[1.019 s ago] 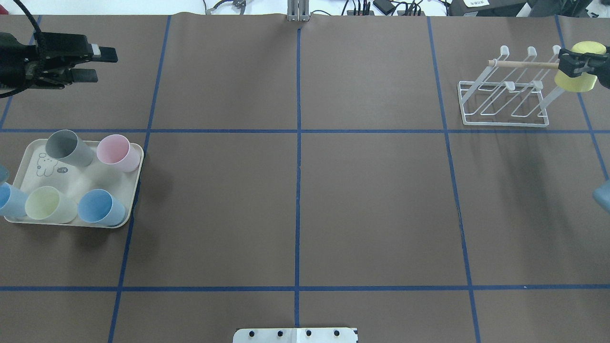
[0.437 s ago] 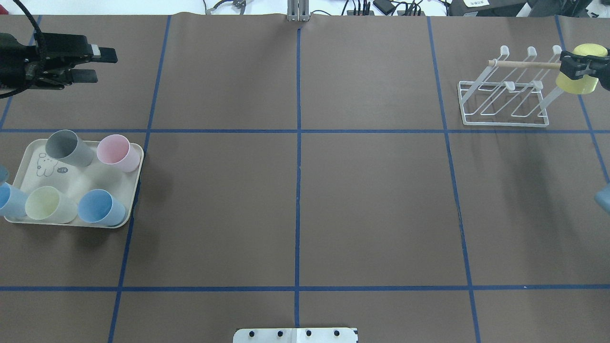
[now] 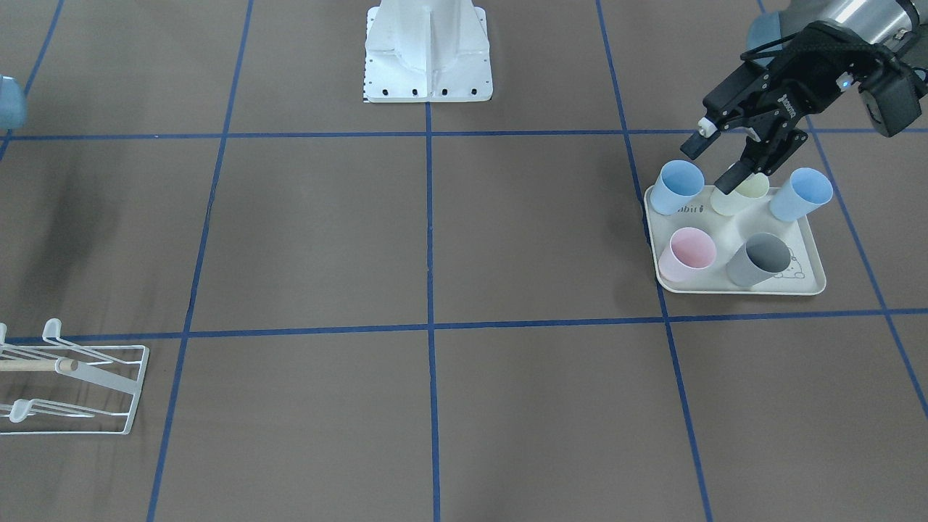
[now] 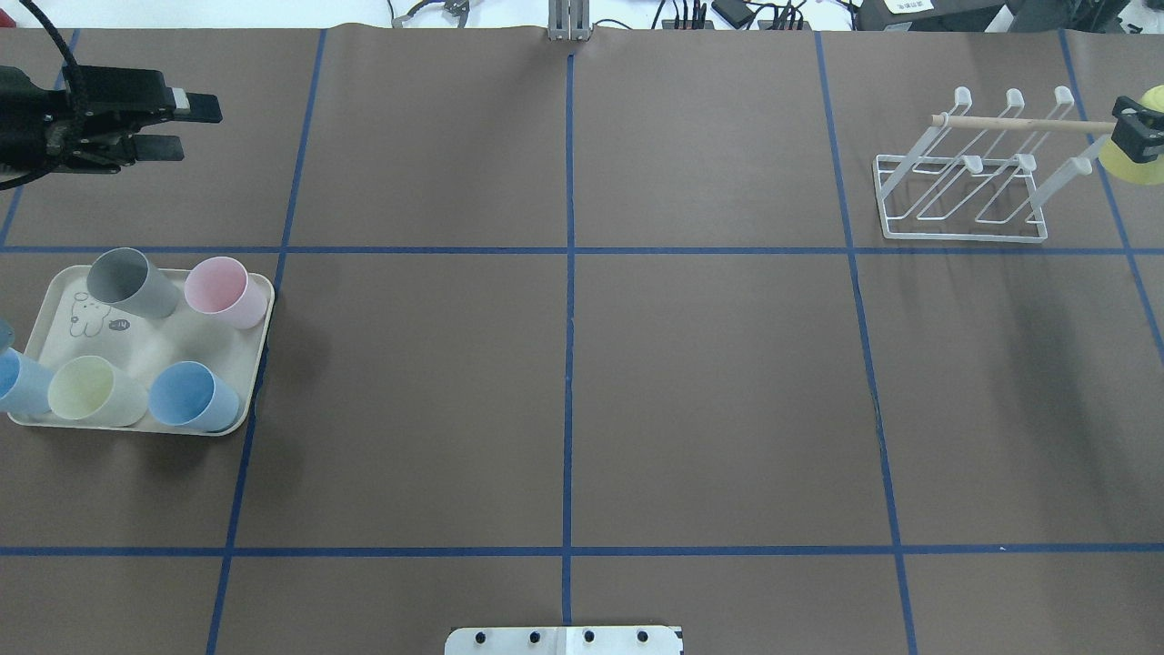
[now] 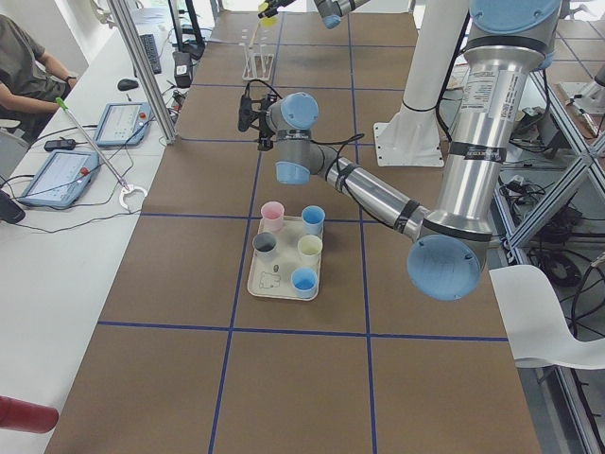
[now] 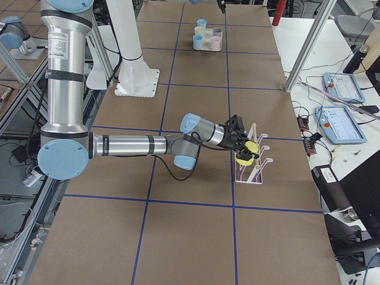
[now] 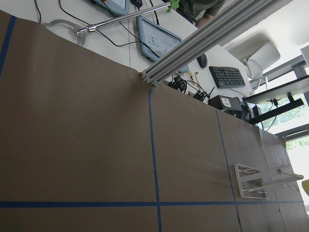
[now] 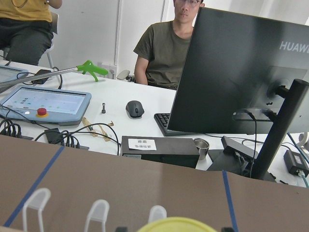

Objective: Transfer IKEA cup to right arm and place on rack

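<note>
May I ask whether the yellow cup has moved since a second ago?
Yes: the yellow cup shifted rightward overhead, away from the rack.

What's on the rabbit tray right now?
Five upright cups: grey, pink, pale yellow, two blue. From the front, the left gripper hides part of the pale yellow one.

Brown table [image 7: 72,125] with blue tape lines [image 7: 153,145], the white wire rack [image 7: 251,182] at far lower left.
</note>
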`<state>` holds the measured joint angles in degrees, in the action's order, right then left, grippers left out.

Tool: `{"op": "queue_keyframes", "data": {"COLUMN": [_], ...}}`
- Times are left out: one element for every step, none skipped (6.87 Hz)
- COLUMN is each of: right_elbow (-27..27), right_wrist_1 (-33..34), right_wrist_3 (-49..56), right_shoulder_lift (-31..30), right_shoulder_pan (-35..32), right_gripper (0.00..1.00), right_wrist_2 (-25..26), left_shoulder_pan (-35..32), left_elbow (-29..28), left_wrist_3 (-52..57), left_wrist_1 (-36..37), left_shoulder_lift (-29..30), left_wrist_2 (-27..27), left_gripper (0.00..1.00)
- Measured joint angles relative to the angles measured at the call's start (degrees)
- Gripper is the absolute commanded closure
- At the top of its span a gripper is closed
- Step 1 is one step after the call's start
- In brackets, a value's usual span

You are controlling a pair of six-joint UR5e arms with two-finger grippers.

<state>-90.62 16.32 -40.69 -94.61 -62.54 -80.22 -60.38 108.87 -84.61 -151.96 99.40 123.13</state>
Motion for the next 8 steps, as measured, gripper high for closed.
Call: {"op": "queue_keyframes", "data": {"right_elbow": [0.1,0.3,0.4,0.4,0.7,1.4,2.3,3.0], "right_wrist_1": [-1.3,-1.8,-1.9,-2.0,-2.0,-2.3,-3.1,-4.1], "right_wrist_3": [-0.2,-0.7,-1.7,-2.5,-3.0,-3.3,-3.5,-3.6], "right_shoulder_lift": [-0.5,-0.7,-0.7,-0.7,-0.7,-0.7,-0.6,-0.5], "right_shoulder_pan": [0.2,0.9,2.5,3.6,4.3,4.7,4.8,5.0], "right_gripper": [1.0,1.0,1.0,1.0,1.0,1.0,1.0,1.0], "right_wrist_2": [1.3,3.0,5.0,6.2,6.8,6.9,7.0,7.0], "left_shoulder_pan": [0.0,0.0,0.0,0.0,0.1,0.1,0.1,0.1], "left_elbow": [0.0,-0.1,-0.2,-0.2,-0.2,-0.2,-0.2,-0.2], "left_wrist_3": [0.0,0.0,0.0,0.1,0.1,0.1,0.1,0.1], "left_wrist_1": [0.0,-0.1,-0.1,-0.2,-0.3,-0.4,-0.5,-0.5], "left_shoulder_lift": [-0.1,-0.3,-0.5,-0.6,-0.8,-1.0,-1.0,-1.0], "left_wrist_2": [0.0,0.0,0.0,0.0,0.0,0.0,0.0,0.0], "left_gripper": [0.0,0.0,0.0,0.0,0.0,0.0,0.0,0.0]}}
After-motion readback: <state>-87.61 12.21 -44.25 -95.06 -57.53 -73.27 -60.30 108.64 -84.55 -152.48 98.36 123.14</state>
